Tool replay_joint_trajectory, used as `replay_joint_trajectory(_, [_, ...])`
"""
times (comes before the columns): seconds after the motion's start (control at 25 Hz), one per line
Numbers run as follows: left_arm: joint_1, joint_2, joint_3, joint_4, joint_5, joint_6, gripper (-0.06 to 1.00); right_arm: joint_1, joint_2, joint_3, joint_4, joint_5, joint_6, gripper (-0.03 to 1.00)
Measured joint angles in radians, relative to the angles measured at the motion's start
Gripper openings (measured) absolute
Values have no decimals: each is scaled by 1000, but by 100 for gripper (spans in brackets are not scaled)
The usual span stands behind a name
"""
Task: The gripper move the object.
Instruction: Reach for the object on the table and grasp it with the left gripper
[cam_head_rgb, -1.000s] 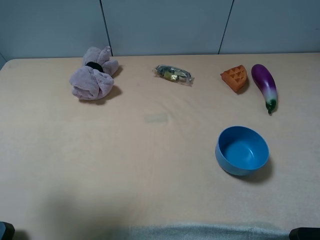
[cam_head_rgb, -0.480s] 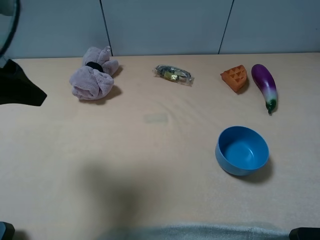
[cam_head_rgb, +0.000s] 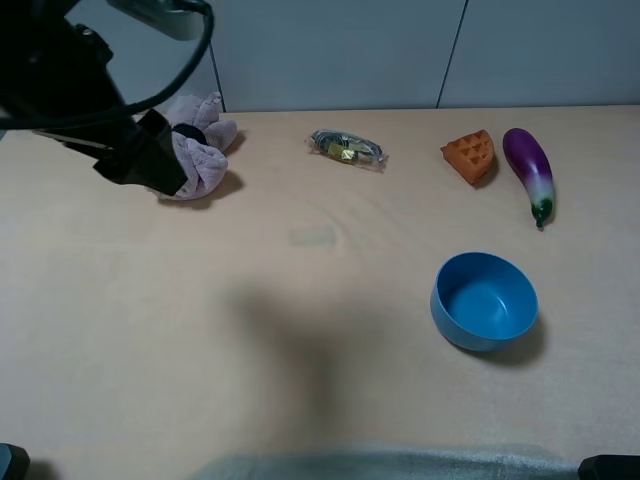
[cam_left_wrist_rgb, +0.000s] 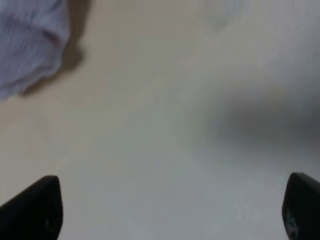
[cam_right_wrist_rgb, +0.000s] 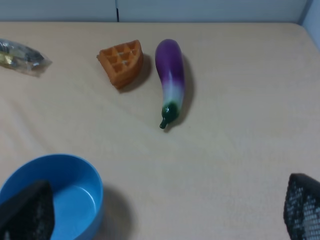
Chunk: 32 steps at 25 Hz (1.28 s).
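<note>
The blue bowl (cam_head_rgb: 485, 300) stands upright and empty on the tan table, right of the middle. It also shows in the right wrist view (cam_right_wrist_rgb: 55, 192), close to one fingertip (cam_right_wrist_rgb: 25, 212). My right gripper (cam_right_wrist_rgb: 165, 212) is open and empty, high at the table's near right. My left gripper (cam_head_rgb: 145, 165) hangs high over the far left, in front of the pinkish plush toy (cam_head_rgb: 200, 150). In the left wrist view my left gripper (cam_left_wrist_rgb: 167, 210) is open and empty above bare table, with the plush toy (cam_left_wrist_rgb: 25, 40) off to one side.
A purple eggplant (cam_head_rgb: 530, 170) and an orange waffle toy (cam_head_rgb: 470, 155) lie at the far right, seen also in the right wrist view as eggplant (cam_right_wrist_rgb: 170, 80) and waffle (cam_right_wrist_rgb: 120, 62). A small wrapped packet (cam_head_rgb: 346, 148) lies at the far middle. A grey wall backs the table.
The left arm has swung in from the left edge, moving right until it partly covers the plush toy. Its shadow moved right. The bowl and other items have not moved.
</note>
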Motion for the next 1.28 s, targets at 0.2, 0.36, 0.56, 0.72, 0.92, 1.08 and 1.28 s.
replay_joint_trajectory(0.2, [-68, 112, -91, 0, 0, -3, 85, 0, 0, 0, 0, 0, 0, 69])
replay_joint_trajectory(0.36, [-122, 199, -162, 5, 0, -3, 85, 0, 0, 0, 0, 0, 0, 69])
replay_joint_trajectory(0.56, [-190, 308, -260, 6, 0, -3, 85, 0, 0, 0, 0, 0, 0, 69])
replay_joint_trajectory(0.72, [-236, 383, -334, 6, 0, -23, 85, 0, 0, 0, 0, 0, 0, 69])
replay_joint_trajectory(0.92, [-290, 459, -400, 13, 0, -56, 85, 0, 0, 0, 0, 0, 0, 69])
replay_joint_trajectory(1.08, [-326, 507, -441, 14, 0, -87, 85, 0, 0, 0, 0, 0, 0, 69])
replay_joint_trajectory(1.28, [-365, 568, -498, 14, -8, -115, 85, 0, 0, 0, 0, 0, 0, 69])
